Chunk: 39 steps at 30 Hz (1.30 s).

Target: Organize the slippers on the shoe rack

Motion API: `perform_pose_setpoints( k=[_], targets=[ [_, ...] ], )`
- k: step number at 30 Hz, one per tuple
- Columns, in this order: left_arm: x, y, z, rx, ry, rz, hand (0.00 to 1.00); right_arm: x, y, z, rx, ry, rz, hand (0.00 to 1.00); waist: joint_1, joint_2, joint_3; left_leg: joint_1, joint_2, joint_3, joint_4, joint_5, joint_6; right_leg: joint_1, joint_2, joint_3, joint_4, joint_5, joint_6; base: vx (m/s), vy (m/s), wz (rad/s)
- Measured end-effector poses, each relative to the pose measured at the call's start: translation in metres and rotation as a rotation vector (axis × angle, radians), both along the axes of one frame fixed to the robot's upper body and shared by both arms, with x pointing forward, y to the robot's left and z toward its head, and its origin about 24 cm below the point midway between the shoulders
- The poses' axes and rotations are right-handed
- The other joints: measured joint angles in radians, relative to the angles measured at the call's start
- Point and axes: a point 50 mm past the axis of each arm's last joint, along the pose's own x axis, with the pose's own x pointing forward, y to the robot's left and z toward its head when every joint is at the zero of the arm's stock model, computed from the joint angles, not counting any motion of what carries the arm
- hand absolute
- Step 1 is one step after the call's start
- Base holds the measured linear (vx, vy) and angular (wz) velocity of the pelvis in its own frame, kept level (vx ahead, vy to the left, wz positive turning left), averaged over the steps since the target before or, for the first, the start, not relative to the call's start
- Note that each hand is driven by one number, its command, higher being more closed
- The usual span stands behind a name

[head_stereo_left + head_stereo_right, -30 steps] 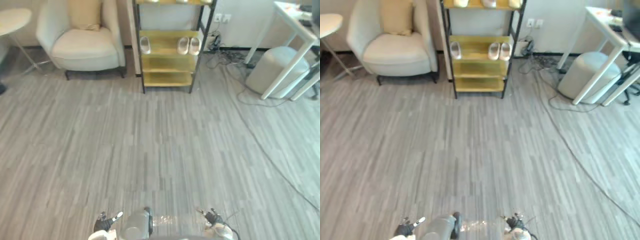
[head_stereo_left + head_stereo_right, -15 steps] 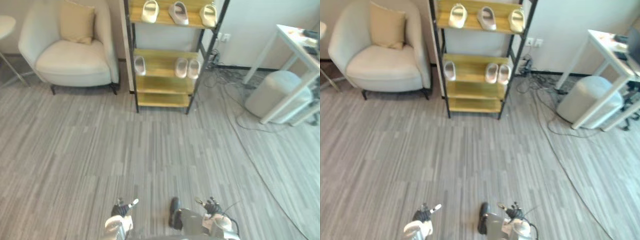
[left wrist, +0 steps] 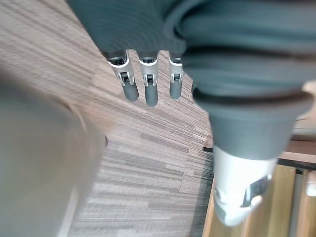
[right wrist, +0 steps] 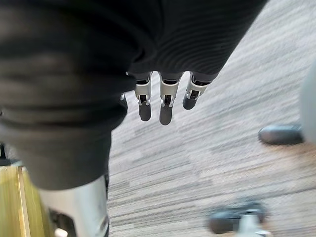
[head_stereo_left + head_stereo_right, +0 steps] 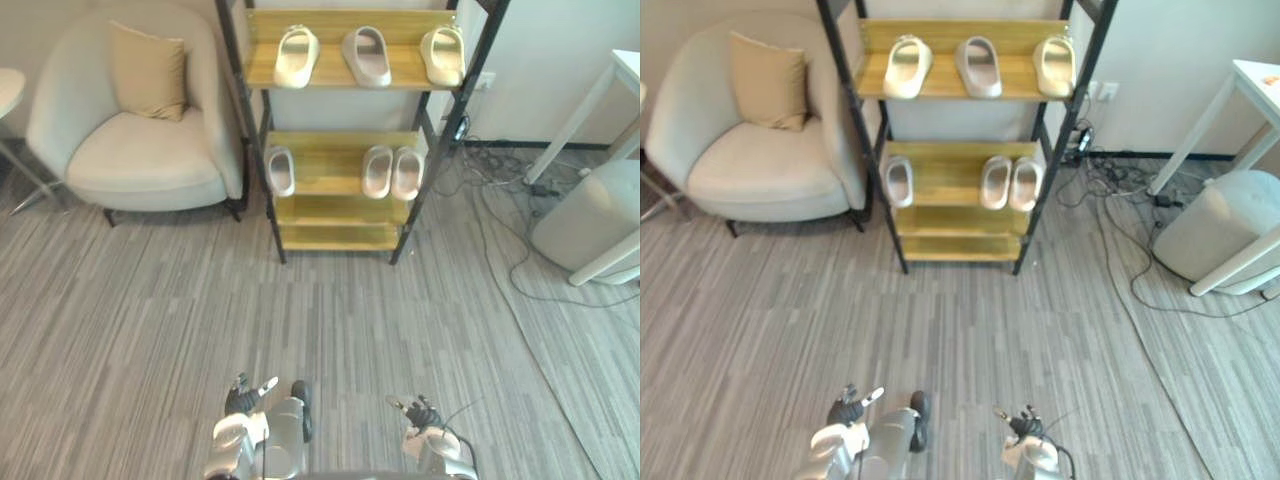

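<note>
Silver fingers of the left robot hand (image 5: 240, 398) and the right robot hand (image 5: 418, 411) hang straight and empty, low over the grey floor (image 5: 150, 330). The slippers (image 5: 377, 171) sit well ahead on the wooden shoe rack (image 5: 330, 237). They lie lengthwise, pointing away from the robot, about equally far from both hands. No writing is readable.

You've got a black-and-yellow rack (image 5: 335, 210) with cream slippers (image 5: 296, 56). The floor (image 5: 150, 330) is grey streaked planks; armchair (image 5: 140, 160) off-white.
</note>
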Motion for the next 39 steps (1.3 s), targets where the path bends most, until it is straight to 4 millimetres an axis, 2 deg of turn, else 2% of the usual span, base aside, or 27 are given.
perform_pose_setpoints(
  k=[1,2,3,4,6,9,10,11,12,14,15,16,17,19,20,21,22,23,25,27,28,29,30,31,32,34,39],
  targets=[
    [0.000,0.001,0.000,0.004,0.003,-0.003,0.00,0.000,-0.001,0.000,-0.004,-0.003,0.005,0.00,0.012,-0.013,0.001,0.041,-0.009,0.021,0.008,-0.038,0.008,-0.061,-0.026,0.033,0.179,0.012,0.026,0.54,0.246,-0.27],
    [-0.001,0.002,-0.002,0.009,0.017,-0.019,0.00,-0.001,-0.002,0.000,-0.006,-0.001,0.007,0.00,0.008,-0.014,0.004,0.090,-0.021,0.020,0.017,-0.079,0.018,-0.137,-0.047,0.048,0.404,0.063,0.096,0.52,0.248,-0.20],
    [-0.001,0.002,-0.002,0.010,0.021,-0.025,0.00,-0.002,-0.003,0.000,-0.008,0.001,0.006,0.00,0.005,-0.014,0.006,0.106,-0.025,0.017,0.018,-0.090,0.019,-0.159,-0.053,0.051,0.463,0.075,0.112,0.52,0.211,0.22],
    [-0.002,0.000,-0.004,0.010,0.039,-0.045,0.00,-0.008,-0.005,-0.002,-0.009,0.016,0.000,0.00,-0.007,-0.012,0.010,0.181,-0.040,0.003,0.014,-0.130,0.026,-0.224,-0.063,0.042,0.656,0.073,0.121,0.42,0.129,0.29],
    [-0.002,-0.002,-0.005,0.006,0.049,-0.058,0.00,-0.014,-0.006,-0.004,-0.010,0.025,-0.004,0.00,-0.022,-0.003,0.015,0.268,-0.046,-0.006,-0.020,-0.153,0.026,-0.291,-0.076,-0.001,0.726,0.062,0.104,0.45,0.094,0.35],
    [-0.001,-0.006,-0.006,-0.011,0.063,-0.063,0.00,-0.007,-0.008,-0.001,-0.012,-0.005,-0.016,0.00,-0.038,-0.004,0.015,0.396,-0.046,-0.036,-0.108,-0.170,0.018,-0.412,-0.075,-0.097,0.606,0.038,0.067,0.54,0.025,0.36],
    [-0.002,-0.009,-0.007,-0.021,0.066,-0.064,0.00,-0.007,-0.010,0.000,-0.010,-0.009,-0.033,0.00,-0.042,0.001,0.017,0.442,-0.038,-0.045,-0.133,-0.174,0.011,-0.432,-0.062,-0.111,0.496,0.042,0.061,0.44,-0.031,0.35],
    [-0.002,-0.012,-0.007,-0.029,0.065,-0.065,0.00,-0.005,-0.012,0.000,-0.011,-0.013,-0.039,0.00,-0.044,0.003,0.018,0.480,-0.028,-0.059,-0.165,-0.185,-0.008,-0.455,-0.051,-0.116,0.350,0.075,0.047,0.44,-0.047,0.38],
    [-0.002,-0.013,-0.008,-0.033,0.065,-0.065,0.00,-0.004,-0.012,0.001,-0.011,-0.017,-0.037,0.00,-0.045,0.003,0.018,0.496,-0.024,-0.067,-0.175,-0.191,-0.017,-0.456,-0.045,-0.111,0.290,0.100,0.041,0.44,-0.087,0.44],
    [-0.004,-0.014,-0.008,-0.039,0.069,-0.052,0.00,-0.003,-0.011,0.000,-0.007,-0.012,-0.033,0.00,-0.049,0.001,0.016,0.552,-0.012,-0.106,-0.189,-0.230,-0.060,-0.468,-0.027,-0.070,0.126,0.217,0.014,0.52,-0.163,0.53],
    [-0.005,-0.013,-0.009,-0.039,0.071,-0.047,0.00,-0.003,-0.011,0.000,-0.006,-0.012,-0.032,0.00,-0.050,-0.001,0.015,0.564,-0.011,-0.121,-0.190,-0.240,-0.067,-0.467,-0.025,-0.064,0.111,0.251,0.003,0.58,-0.258,0.66],
    [-0.007,-0.014,-0.010,-0.043,0.078,-0.042,0.00,-0.002,-0.012,0.001,-0.011,-0.014,-0.030,0.00,-0.060,0.010,0.011,0.583,0.009,-0.150,-0.188,-0.255,-0.084,-0.455,-0.015,-0.065,0.132,0.312,-0.004,0.48,-0.236,0.54],
    [-0.013,-0.018,-0.012,-0.054,0.093,-0.039,0.00,0.000,-0.013,0.001,-0.014,-0.015,-0.027,0.00,-0.060,0.035,-0.008,0.575,0.040,-0.177,-0.159,-0.256,-0.091,-0.447,0.002,-0.097,0.144,0.290,-0.024,0.59,-0.288,0.60],
    [-0.011,-0.021,-0.012,-0.077,0.084,-0.001,0.00,0.000,-0.018,0.001,-0.026,-0.013,-0.022,0.00,-0.059,0.081,-0.007,0.468,0.075,-0.211,0.080,-0.236,-0.117,-0.405,0.035,-0.135,0.129,0.243,-0.042,0.57,-0.317,0.35],
    [-0.010,-0.022,-0.012,-0.085,0.082,0.009,0.00,0.002,-0.021,0.003,-0.034,-0.022,-0.021,0.00,-0.061,0.104,0.001,0.393,0.092,-0.218,0.257,-0.184,-0.128,-0.363,0.051,-0.144,0.102,0.232,-0.051,0.54,-0.279,0.13],
    [-0.012,-0.022,-0.013,-0.083,0.088,0.011,0.00,0.001,-0.021,0.002,-0.035,-0.017,-0.020,0.00,-0.056,0.107,0.012,0.318,0.120,-0.216,0.432,-0.167,-0.126,-0.308,0.066,-0.143,0.068,0.224,-0.062,0.43,-0.171,0.01],
    [-0.012,-0.020,-0.012,-0.074,0.086,0.006,0.00,0.000,-0.020,0.001,-0.032,-0.008,-0.024,0.00,-0.055,0.107,0.017,0.272,0.140,-0.190,0.527,-0.177,-0.126,-0.243,0.077,-0.141,0.031,0.217,-0.070,0.40,-0.124,-0.09],
    [-0.010,-0.018,-0.010,-0.067,0.074,0.003,0.00,-0.002,-0.018,0.000,-0.027,0.003,-0.029,0.00,-0.055,0.098,0.022,0.252,0.146,-0.167,0.542,-0.191,-0.133,-0.192,0.077,-0.138,0.004,0.215,-0.072,0.37,-0.119,-0.15],
    [-0.005,-0.019,-0.007,-0.055,0.050,-0.025,0.00,-0.003,-0.018,0.000,-0.030,0.008,-0.036,0.00,-0.048,0.085,0.022,0.195,0.149,-0.116,0.415,-0.212,-0.143,-0.124,0.069,-0.122,-0.046,0.213,-0.068,0.32,-0.072,-0.29],
    [-0.001,-0.024,-0.006,-0.058,0.037,-0.045,0.00,-0.002,-0.019,0.000,-0.033,0.002,-0.037,0.00,-0.049,0.088,0.021,0.162,0.131,-0.122,0.214,-0.196,-0.139,-0.106,0.062,-0.111,-0.058,0.201,-0.048,0.25,0.083,-0.23],
    [0.000,-0.028,-0.006,-0.061,0.039,-0.067,0.00,-0.004,-0.019,0.000,-0.034,0.006,-0.039,0.00,-0.049,0.097,0.016,0.160,0.120,-0.131,0.064,-0.118,-0.129,-0.102,0.067,-0.106,-0.056,0.189,-0.028,0.27,0.167,-0.22],
    [0.001,-0.026,-0.006,-0.055,0.038,-0.079,0.00,-0.007,-0.018,-0.002,-0.029,0.020,-0.038,0.00,-0.042,0.080,0.015,0.190,0.093,-0.143,0.017,-0.071,-0.130,-0.096,0.059,-0.079,-0.053,0.180,-0.010,0.20,0.132,-0.15],
    [0.001,-0.022,-0.005,-0.046,0.039,-0.077,0.00,-0.007,-0.014,-0.002,-0.019,0.020,-0.036,0.00,-0.041,0.064,0.011,0.202,0.079,-0.139,-0.006,-0.067,-0.123,-0.094,0.047,-0.070,-0.057,0.176,-0.004,0.18,0.098,-0.09],
    [0.000,-0.015,-0.006,-0.028,0.047,-0.077,0.00,-0.011,-0.009,-0.004,-0.006,0.031,-0.040,0.00,-0.046,0.030,0.004,0.222,0.060,-0.120,-0.037,-0.062,-0.115,-0.088,0.018,-0.067,-0.063,0.170,0.007,0.17,0.090,-0.02],
    [0.000,-0.014,-0.006,-0.025,0.048,-0.076,0.00,-0.014,-0.009,-0.005,-0.005,0.040,-0.039,0.00,-0.044,0.022,0.001,0.230,0.053,-0.114,-0.040,-0.063,-0.112,-0.086,0.011,-0.061,-0.063,0.169,0.008,0.17,0.102,-0.07],
    [-0.002,-0.013,-0.007,-0.022,0.059,-0.077,0.00,-0.015,-0.009,-0.005,-0.005,0.042,-0.040,0.00,-0.043,0.016,-0.004,0.255,0.036,-0.093,-0.057,-0.067,-0.105,-0.070,-0.007,-0.042,-0.067,0.175,0.019,0.15,0.112,-0.19],
    [-0.007,-0.013,-0.010,-0.027,0.079,-0.078,0.00,-0.020,-0.010,-0.006,-0.007,0.051,-0.041,0.00,-0.044,0.019,-0.014,0.317,0.010,-0.070,-0.127,-0.052,-0.088,-0.053,-0.031,-0.025,-0.083,0.180,0.027,0.05,0.058,-0.13]
  ],
)
